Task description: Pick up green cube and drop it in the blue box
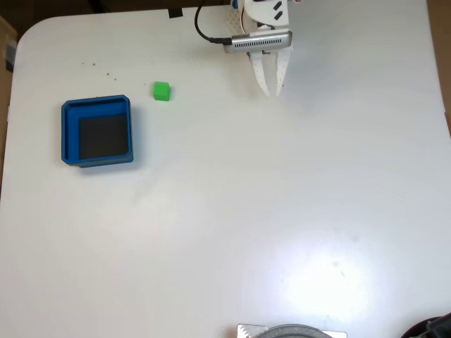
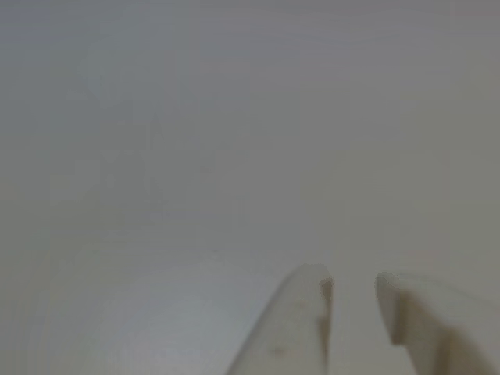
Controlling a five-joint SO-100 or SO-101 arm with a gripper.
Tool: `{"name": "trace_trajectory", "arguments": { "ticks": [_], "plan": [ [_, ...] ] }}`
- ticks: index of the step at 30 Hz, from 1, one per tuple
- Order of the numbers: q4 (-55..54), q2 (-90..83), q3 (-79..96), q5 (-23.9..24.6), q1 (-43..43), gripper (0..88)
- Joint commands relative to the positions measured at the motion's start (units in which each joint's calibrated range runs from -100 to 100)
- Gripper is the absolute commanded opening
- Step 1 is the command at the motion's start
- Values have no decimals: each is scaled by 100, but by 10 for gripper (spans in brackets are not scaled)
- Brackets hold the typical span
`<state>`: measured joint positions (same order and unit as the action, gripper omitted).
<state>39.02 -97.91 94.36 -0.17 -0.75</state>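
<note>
Closest to the camera in the fixed view there's a grey rounded thing (image 1: 291, 331) at the bottom edge, cut off so I can't tell what it is, plus a dark blob (image 1: 431, 329) in the bottom right corner, also mostly out of frame. From there it's a big stretch of bare white table (image 1: 232, 211) with a glare patch low and right of centre.

Further up on the left sits the box (image 1: 97, 132), blue walls, black floor, nothing in it. It's near the table's left edge but not hanging over. The cube (image 1: 161, 91) is just past the box's upper right corner, close to it but not touching, flat on the table with free space all around. A few tiny dark specks (image 1: 101, 70) lie beyond the box.

At the far end, top centre, the gripper (image 1: 271, 90) points down toward the table, well apart from the cube and to its right in this view. The arm is cropped by the top edge, with a black cable (image 1: 204, 32) looping off its left side.

The other view is blurry and shows the two white fingers (image 2: 293, 328) poking in from the bottom, cut off low down, with a narrow gap between the tips. So the jaws are barely parted and gripping nothing, only plain table (image 2: 234, 117) ahead.
</note>
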Motion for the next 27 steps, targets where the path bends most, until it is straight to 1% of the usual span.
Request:
{"name": "trace_trajectory", "arguments": {
  "ticks": [1, 21, 27],
  "plan": [
    [-106, -92, -127, 5, -17, 12],
    [-90, -92, -118, -29, 52, 12],
    [-90, -92, -118, -29, 472, 12]
  ]
}}
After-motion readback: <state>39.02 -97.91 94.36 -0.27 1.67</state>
